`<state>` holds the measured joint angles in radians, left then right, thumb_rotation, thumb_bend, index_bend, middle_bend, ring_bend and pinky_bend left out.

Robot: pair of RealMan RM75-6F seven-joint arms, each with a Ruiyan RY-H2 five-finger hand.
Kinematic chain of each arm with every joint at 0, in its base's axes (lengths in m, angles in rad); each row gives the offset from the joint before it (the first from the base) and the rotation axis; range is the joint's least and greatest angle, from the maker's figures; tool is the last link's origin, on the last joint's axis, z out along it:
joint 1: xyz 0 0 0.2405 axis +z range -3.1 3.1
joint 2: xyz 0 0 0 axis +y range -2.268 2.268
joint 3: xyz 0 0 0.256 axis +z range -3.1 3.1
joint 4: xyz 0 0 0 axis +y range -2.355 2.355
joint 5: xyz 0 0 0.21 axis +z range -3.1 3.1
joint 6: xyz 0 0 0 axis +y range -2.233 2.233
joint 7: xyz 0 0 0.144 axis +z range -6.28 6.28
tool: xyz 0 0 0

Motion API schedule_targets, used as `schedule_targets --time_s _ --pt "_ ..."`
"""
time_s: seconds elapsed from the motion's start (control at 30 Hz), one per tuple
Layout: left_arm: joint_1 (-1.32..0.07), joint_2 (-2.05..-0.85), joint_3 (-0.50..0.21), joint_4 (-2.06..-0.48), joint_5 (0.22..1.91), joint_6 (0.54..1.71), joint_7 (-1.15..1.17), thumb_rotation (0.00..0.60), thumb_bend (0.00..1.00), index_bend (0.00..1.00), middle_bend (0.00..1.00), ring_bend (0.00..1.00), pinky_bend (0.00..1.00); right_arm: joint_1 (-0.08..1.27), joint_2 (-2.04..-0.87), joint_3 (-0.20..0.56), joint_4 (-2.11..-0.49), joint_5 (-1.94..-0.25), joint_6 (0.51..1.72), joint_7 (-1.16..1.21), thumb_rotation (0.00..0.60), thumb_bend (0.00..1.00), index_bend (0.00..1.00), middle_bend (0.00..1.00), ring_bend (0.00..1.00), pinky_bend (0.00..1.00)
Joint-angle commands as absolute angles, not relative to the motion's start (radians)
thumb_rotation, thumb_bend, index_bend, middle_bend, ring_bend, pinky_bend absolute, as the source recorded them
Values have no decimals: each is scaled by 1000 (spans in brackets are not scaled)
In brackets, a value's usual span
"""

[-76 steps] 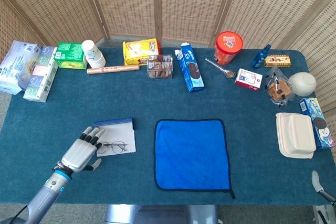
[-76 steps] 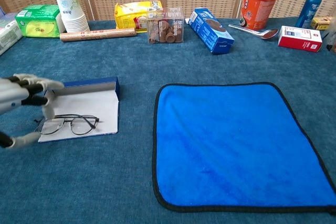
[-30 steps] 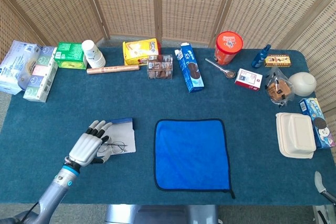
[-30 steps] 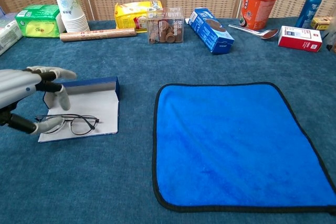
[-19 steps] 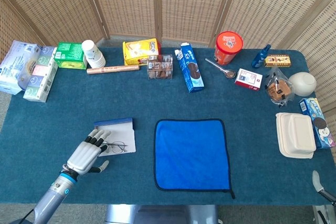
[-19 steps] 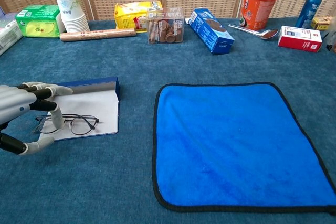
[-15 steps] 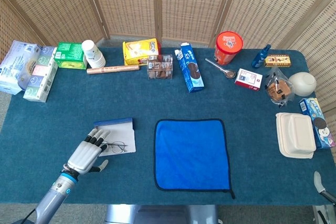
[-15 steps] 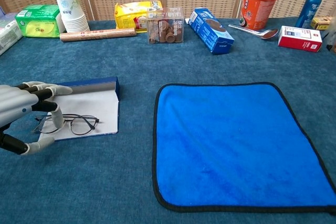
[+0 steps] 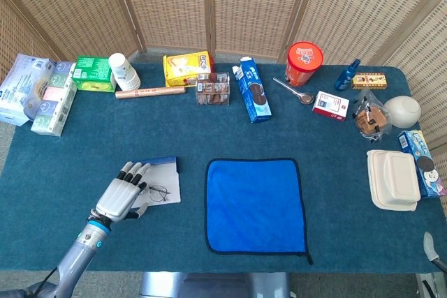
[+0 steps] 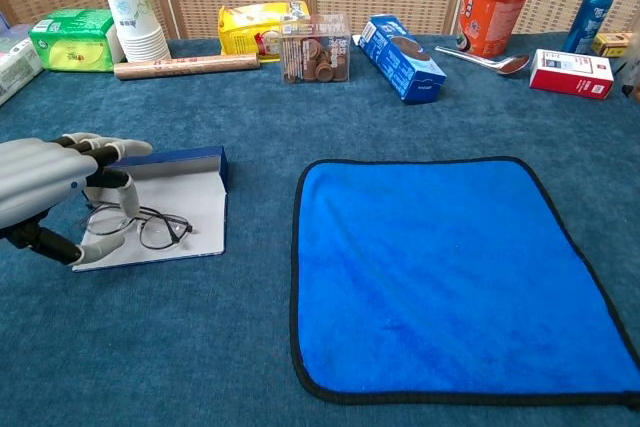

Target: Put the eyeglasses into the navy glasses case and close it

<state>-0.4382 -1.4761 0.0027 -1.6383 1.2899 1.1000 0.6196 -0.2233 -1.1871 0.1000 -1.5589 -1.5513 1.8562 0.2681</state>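
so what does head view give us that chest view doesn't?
Only head: the table's right end, with the white clamshell box, the white bowl, and a sliver of the right hand at the bottom right corner; also the tissue packs at far left.

Only chest: a low side look at the left hand, fingers curled over the glasses.

Both: left hand, glasses, open navy case, blue cloth, back row of snacks.

I can't make out a single word or number from where I stand. The yellow packet (image 10: 262, 25), the blue carton (image 10: 402, 57), the red tub (image 10: 494, 5) and the small red-and-white box (image 10: 571, 73) along the back of my desk (image 10: 250, 337) all carry print, but it is too small and blurred to read.
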Motion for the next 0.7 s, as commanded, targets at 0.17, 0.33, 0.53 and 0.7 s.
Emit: schedule_targets --time_s 0.17,0.33,0.53,0.7 --pt "-454 -1477 -12 -1646 1269 1089 618 382 363 351 13 0 2 -226 -1189 101 -1553 -1548 1857 275 339 364 37 123 0 104" --pt "-444 -1467 16 -1670 1304 1108 612 381 363 350 13 0 2 -226 -1192 101 -1549 -1546 1853 278 340 365 37 123 0 104" --pt "-430 -1442 53 -1707 1320 1107 598 375 362 354 13 0 1 -225 -1192 103 -1545 -1544 1851 283 339 365 37 123 0 104" --pt "-443 -1460 30 -1677 1296 1097 604 379 363 354 9 0 0 -224 -1194 102 -1544 -1547 1848 284 339 365 37 123 0 106"
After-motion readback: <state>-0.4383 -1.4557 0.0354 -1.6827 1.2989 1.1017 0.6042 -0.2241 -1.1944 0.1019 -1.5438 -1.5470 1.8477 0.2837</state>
